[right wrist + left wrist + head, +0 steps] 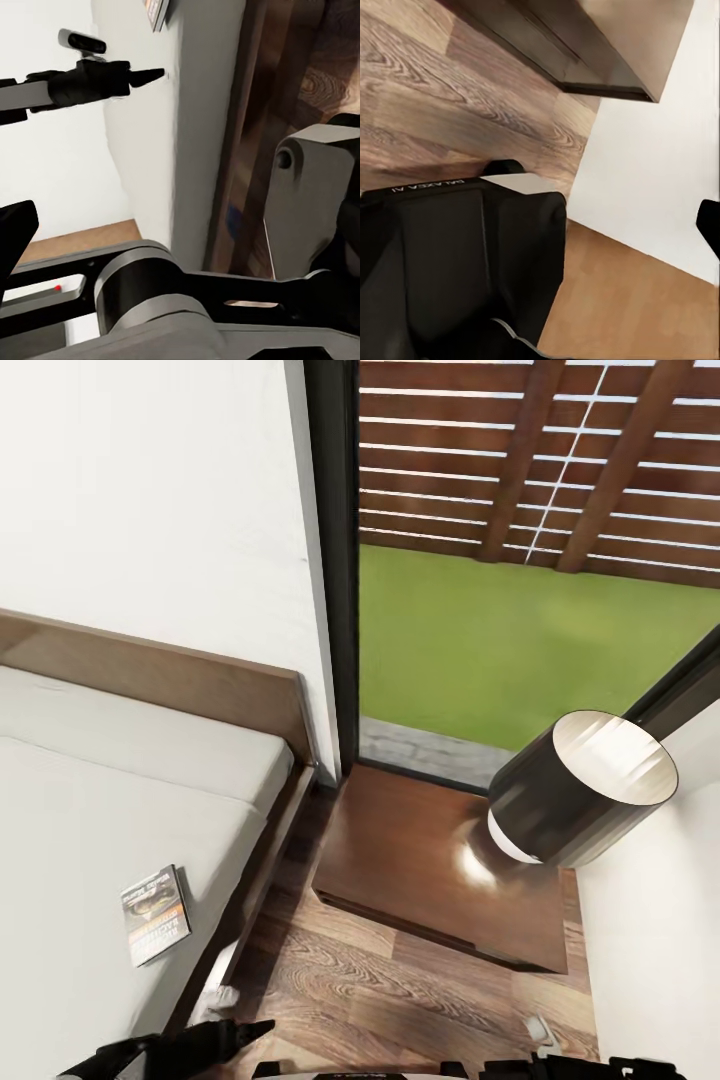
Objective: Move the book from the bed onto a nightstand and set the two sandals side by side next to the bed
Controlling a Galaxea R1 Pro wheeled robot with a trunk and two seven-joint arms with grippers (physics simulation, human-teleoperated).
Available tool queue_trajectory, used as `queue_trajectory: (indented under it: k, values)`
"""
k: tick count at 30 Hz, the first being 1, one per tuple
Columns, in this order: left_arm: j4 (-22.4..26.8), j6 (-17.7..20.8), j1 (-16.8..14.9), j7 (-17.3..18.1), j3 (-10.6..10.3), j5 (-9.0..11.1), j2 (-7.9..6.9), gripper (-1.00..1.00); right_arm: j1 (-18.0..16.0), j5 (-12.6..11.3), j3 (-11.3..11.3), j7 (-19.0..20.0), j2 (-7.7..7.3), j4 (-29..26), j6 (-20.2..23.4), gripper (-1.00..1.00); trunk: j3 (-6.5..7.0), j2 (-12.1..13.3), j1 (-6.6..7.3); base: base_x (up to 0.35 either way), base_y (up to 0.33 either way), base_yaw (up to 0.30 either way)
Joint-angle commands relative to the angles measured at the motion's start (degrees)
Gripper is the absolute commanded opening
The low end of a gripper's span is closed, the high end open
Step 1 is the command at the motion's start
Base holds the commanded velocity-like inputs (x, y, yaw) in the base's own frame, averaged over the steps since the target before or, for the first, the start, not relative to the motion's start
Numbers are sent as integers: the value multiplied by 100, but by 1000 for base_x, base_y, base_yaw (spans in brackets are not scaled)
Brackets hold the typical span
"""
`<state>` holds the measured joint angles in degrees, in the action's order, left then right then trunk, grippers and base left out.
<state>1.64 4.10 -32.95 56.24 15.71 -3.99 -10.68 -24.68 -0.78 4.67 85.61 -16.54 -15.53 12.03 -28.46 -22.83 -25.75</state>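
Left pincer apparently clenched, empty | right pincer state indiscernible | book on bed

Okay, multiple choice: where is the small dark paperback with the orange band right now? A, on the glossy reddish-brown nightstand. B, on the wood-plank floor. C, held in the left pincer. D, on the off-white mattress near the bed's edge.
D: in the head view the small dark paperback with the orange band lies flat on the off-white mattress, close to the edge that faces the glossy reddish-brown nightstand.
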Motion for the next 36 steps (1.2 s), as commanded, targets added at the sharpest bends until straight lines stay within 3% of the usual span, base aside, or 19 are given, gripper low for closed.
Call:
queue_trajectory:
  k: [1,2,3,11,16,24,36]
  values:
    - [10,43,-1,164,71,102,-107,100,-2,-1,16,11,-2,2,58,100,-8,-9,-3,0,0,0]
    - [17,33,-1,371,113,376,-302,100,-2,-7,16,-12,-5,6,55,100,-8,-9,-3,0,0,0]
    - [18,29,-1,406,118,435,-344,100,-2,-8,16,-17,-6,6,54,100,-8,-9,-3,0,0,0]
    - [10,3,112,423,138,436,-277,100,-37,-1,92,-53,34,-24,64,100,-7,-9,-3,0,0,0]
    - [11,3,168,423,143,549,-222,100,-37,-1,112,-100,-14,-76,224,100,-7,-9,-3,0,0,0]
    - [12,3,174,423,143,571,-215,100,-37,-1,113,-105,-72,-82,480,100,-7,-9,-3,0,0,8]
    - [12,3,175,423,143,574,-215,100,-37,-1,113,-105,-73,-82,484,100,-23,-9,-3,0,0,230]
